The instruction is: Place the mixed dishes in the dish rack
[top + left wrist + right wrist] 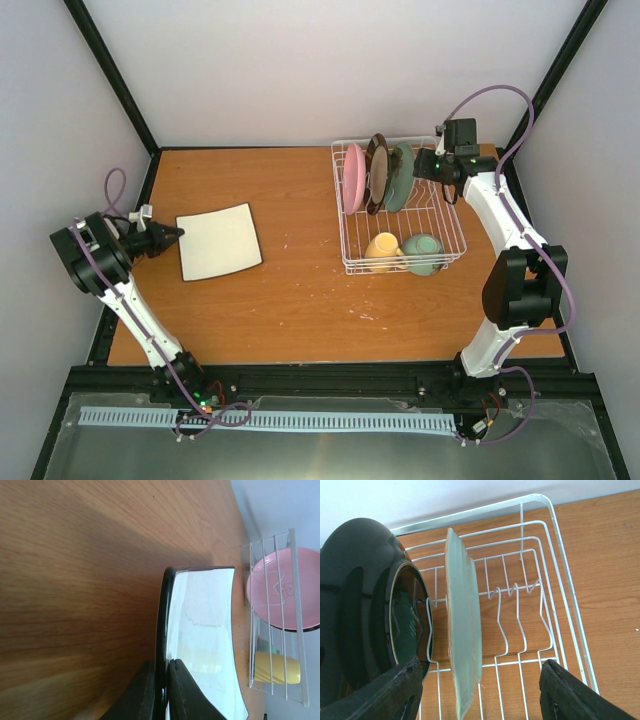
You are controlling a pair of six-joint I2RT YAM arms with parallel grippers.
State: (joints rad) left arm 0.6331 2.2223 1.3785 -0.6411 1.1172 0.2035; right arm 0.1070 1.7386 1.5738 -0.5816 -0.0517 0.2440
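Note:
The white square plate [220, 241] with a dark rim lies at the left of the table. My left gripper [172, 235] is shut on its left edge; in the left wrist view both fingers pinch the rim of the plate [205, 625]. The dish rack [452, 215] stands at the back right. The pink plate [353, 178], the dark-rimmed plate [377, 172] and the green plate [400, 178] stand upright in its slots. The yellow mug [383, 250] and the mint-green bowl [423, 253] lie at its front. My right gripper [428, 166] is open close to the green plate [462, 630].
The black frame posts and white walls close in the table on three sides. Empty slots of the rack [520, 610] lie right of the green plate. The dark-rimmed plate [365, 605] is close to my right gripper's left finger.

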